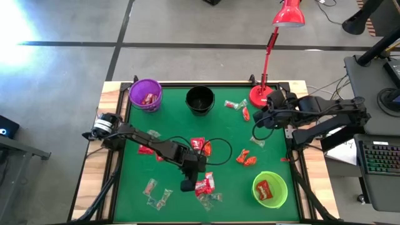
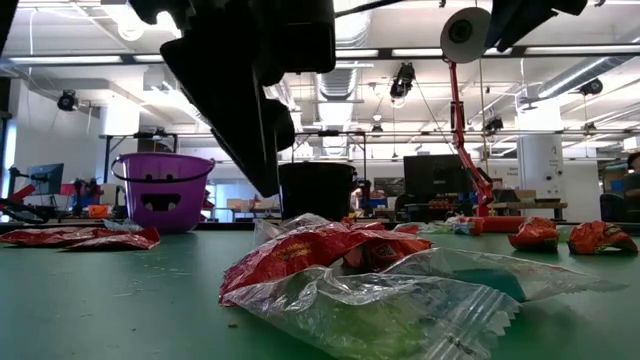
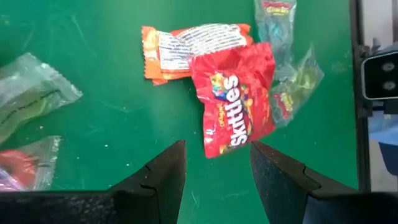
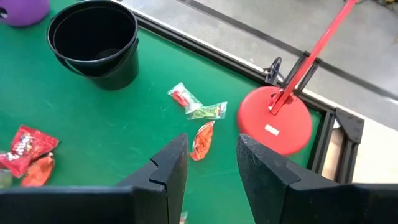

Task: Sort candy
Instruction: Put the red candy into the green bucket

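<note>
Green table mat (image 1: 187,134), scattered candy (image 1: 205,185), workshop beyond

We see the Skittles packet (image 3: 236,99) lying partly on another candy packet (image 3: 186,50). It seems to overlap a clear-wrapped sweet (image 3: 298,84) beside it.

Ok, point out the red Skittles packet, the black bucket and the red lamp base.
red Skittles packet (image 3: 233,102): left wrist view, middle of its printed face.
black bucket (image 4: 118,67): right wrist view, on its outer side wall.
red lamp base (image 4: 273,127): right wrist view, top of the round disc.
</note>
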Available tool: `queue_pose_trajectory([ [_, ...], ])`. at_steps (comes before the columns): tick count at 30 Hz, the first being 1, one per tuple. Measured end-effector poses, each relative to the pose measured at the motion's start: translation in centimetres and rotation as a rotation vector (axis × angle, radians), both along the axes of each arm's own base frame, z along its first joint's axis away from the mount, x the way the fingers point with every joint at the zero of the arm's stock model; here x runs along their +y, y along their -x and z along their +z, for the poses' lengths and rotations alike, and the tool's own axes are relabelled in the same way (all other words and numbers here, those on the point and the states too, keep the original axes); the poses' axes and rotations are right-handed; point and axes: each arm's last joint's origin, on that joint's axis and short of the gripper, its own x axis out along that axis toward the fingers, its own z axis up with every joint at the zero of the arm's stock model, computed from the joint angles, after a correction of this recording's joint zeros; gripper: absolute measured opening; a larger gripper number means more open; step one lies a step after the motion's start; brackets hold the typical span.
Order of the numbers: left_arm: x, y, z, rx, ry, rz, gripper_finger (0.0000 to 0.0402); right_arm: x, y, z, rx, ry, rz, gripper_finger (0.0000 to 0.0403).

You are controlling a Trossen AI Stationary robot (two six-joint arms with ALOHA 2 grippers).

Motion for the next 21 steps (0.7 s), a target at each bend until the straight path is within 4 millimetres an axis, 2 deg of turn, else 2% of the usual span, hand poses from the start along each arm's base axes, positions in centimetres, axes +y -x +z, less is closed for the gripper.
queue_pose_trajectory([
  [15, -0.2, -0.4, -0.1, -0.057, 0.016, -0.005, 0.0162, 0.2, -0.1, -0.1, -0.080, -0.119, -0.077, 0.0130],
  [21, -0.8, -1.2, -1.6, -0.078, 0.030, -0.001, 0.0162, 0.3, -0.3, -0.1, -0.100, -0.150, -0.083, 0.0130],
])
